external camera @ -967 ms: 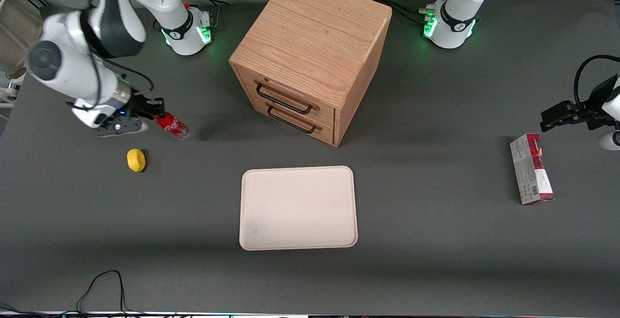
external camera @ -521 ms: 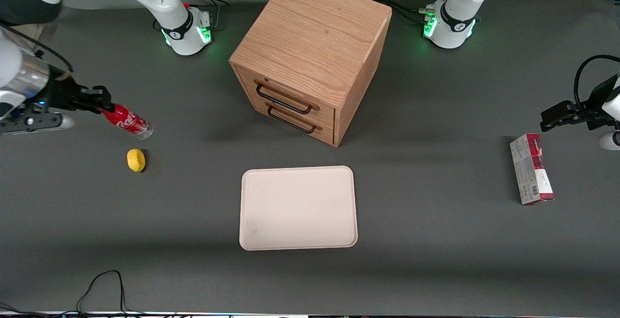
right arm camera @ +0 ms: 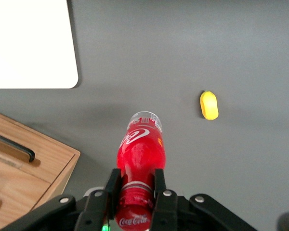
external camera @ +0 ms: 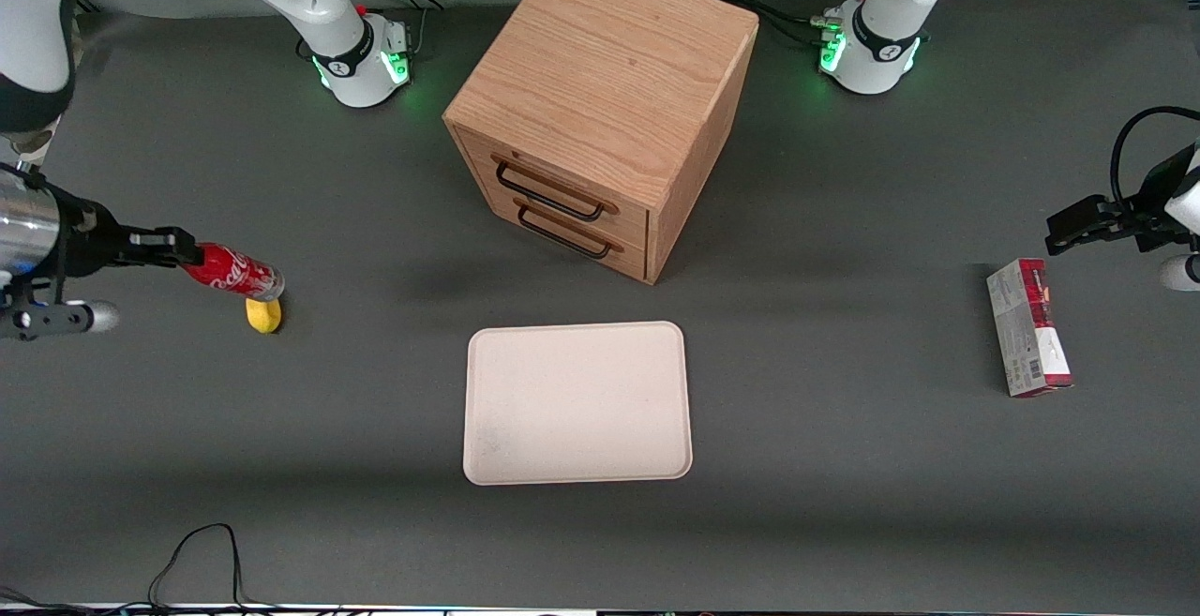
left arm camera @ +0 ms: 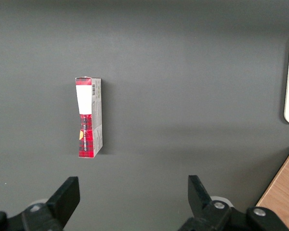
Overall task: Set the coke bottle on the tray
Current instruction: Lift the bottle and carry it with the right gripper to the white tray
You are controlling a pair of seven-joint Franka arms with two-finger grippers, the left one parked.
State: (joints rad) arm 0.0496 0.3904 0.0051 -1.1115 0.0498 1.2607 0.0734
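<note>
A dark grey surface (external camera: 844, 503) carries everything here. Largest on it is the wooden drawer cabinet (external camera: 600, 110), two drawers with dark handles facing the front camera. Taking that cabinet as the landmark: the tray (external camera: 577, 402), cream with rounded corners and a low rim, lies flat in front of the cabinet's drawers, nearer the front camera, with nothing on it. A red-and-grey carton (external camera: 1028, 327) lies well off toward the parked arm's end of the surface. A small yellow lemon-like object (external camera: 263, 315) sits well off from the cabinet toward the working arm's end.

The gripper (external camera: 178, 252) hangs above the surface at that same working-arm end, well apart from the cabinet, jaws clamped on the neck and cap end of the coke bottle (external camera: 232, 272). The bottle is held in the air, close to upright, its long axis running down from the jaws, clear base lowest; in the front view the base overlaps the yellow object.

The tray lies off to the side of the bottle's base, toward the cabinet's end and somewhat nearer the front camera. By my reading the carry is under way and the placing is not yet done; the bottle will probably have to be lowered, base first, once over the tray.
</note>
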